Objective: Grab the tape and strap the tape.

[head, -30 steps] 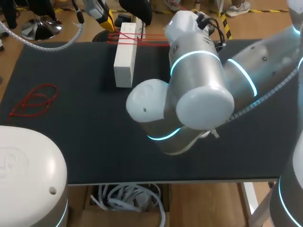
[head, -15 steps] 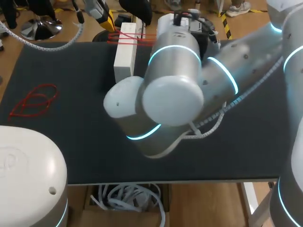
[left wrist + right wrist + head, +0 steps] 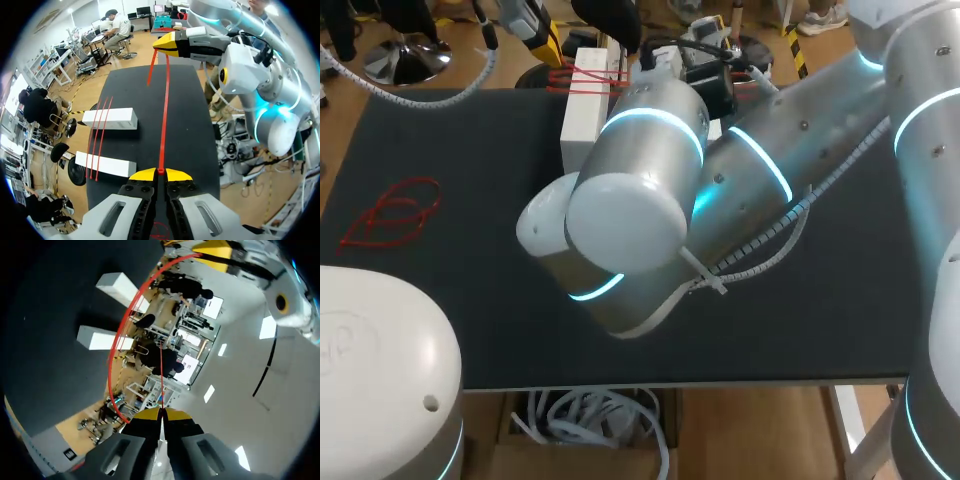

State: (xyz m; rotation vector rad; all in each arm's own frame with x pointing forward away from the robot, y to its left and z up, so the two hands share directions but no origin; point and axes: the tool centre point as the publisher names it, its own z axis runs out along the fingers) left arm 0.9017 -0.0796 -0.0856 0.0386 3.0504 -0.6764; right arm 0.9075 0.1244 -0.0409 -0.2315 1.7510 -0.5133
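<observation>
Left gripper [image 3: 160, 174]: yellow tips pinched together on red tape [image 3: 163, 115]. Strand runs ahead, 12 o'clock, to right gripper [image 3: 161, 413], tips likewise clamped on it. Two white blocks [image 3: 110, 118] at left gripper's 10 o'clock, red strands [image 3: 97, 140] across both. Head view: blocks at table's [image 3: 440, 300] 12 o'clock edge, loose red loop [image 3: 390, 215] at 9 o'clock.
</observation>
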